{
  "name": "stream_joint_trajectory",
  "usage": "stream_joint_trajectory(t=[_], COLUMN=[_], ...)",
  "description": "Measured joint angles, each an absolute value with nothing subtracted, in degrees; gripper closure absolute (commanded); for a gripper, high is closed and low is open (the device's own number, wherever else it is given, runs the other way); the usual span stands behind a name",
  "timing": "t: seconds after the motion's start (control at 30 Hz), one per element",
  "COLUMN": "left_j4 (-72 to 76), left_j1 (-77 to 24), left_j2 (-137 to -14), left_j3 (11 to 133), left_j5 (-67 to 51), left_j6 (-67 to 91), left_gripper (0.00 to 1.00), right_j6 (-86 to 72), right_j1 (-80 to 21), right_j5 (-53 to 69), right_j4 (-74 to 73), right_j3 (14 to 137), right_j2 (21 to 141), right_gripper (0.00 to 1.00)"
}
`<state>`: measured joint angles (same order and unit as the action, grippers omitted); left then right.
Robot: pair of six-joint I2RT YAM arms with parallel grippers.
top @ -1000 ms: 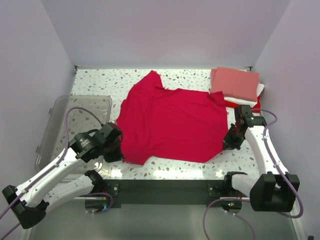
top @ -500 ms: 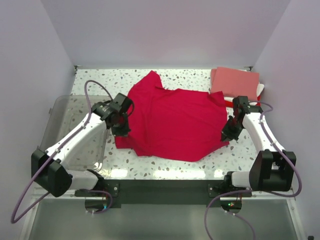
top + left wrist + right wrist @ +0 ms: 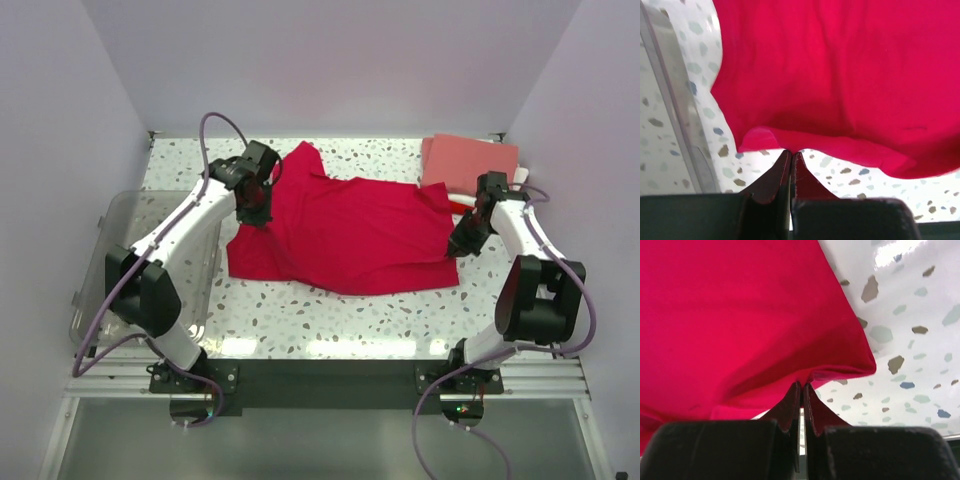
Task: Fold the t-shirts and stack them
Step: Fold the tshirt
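The crimson-red t-shirt (image 3: 340, 235) lies spread on the speckled table with its near part folded up and back. My left gripper (image 3: 256, 212) is shut on the shirt's hem at the left edge; in the left wrist view the tips (image 3: 791, 152) pinch the red cloth (image 3: 840, 75). My right gripper (image 3: 462, 243) is shut on the hem at the right edge; in the right wrist view the tips (image 3: 801, 385) pinch the cloth (image 3: 740, 315). A stack of folded shirts sits at the back right: salmon-pink (image 3: 472, 166) on top, white (image 3: 519, 180) and red (image 3: 462, 203) below.
A clear plastic bin (image 3: 140, 260) stands at the table's left, its wall also in the left wrist view (image 3: 680, 120). The speckled table (image 3: 330, 320) has grey walls at the back and both sides. Both arms reach far over the table.
Both grippers have carried the shirt's near hem away from the front edge toward the back, folding the shirt over itself. The visible red area is shorter front to back.
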<state>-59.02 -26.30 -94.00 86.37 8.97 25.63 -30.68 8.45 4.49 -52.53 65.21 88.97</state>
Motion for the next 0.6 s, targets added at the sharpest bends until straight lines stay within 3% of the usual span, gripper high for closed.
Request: stream_joint_trajectory(t=[0.6], left_j4=[-57.49], left_j1=[-22.72], left_j2=[-106.56], left_j3=[102.48], left_j5=[10.04], left_j6=[13.74], left_gripper=[1.0], right_j6=[-29.54], right_j1=[10.15], right_j5=[5.63], right_j4=[-49.95], right_j3=[73.63], right_j2=[96.77], right_gripper=[1.0])
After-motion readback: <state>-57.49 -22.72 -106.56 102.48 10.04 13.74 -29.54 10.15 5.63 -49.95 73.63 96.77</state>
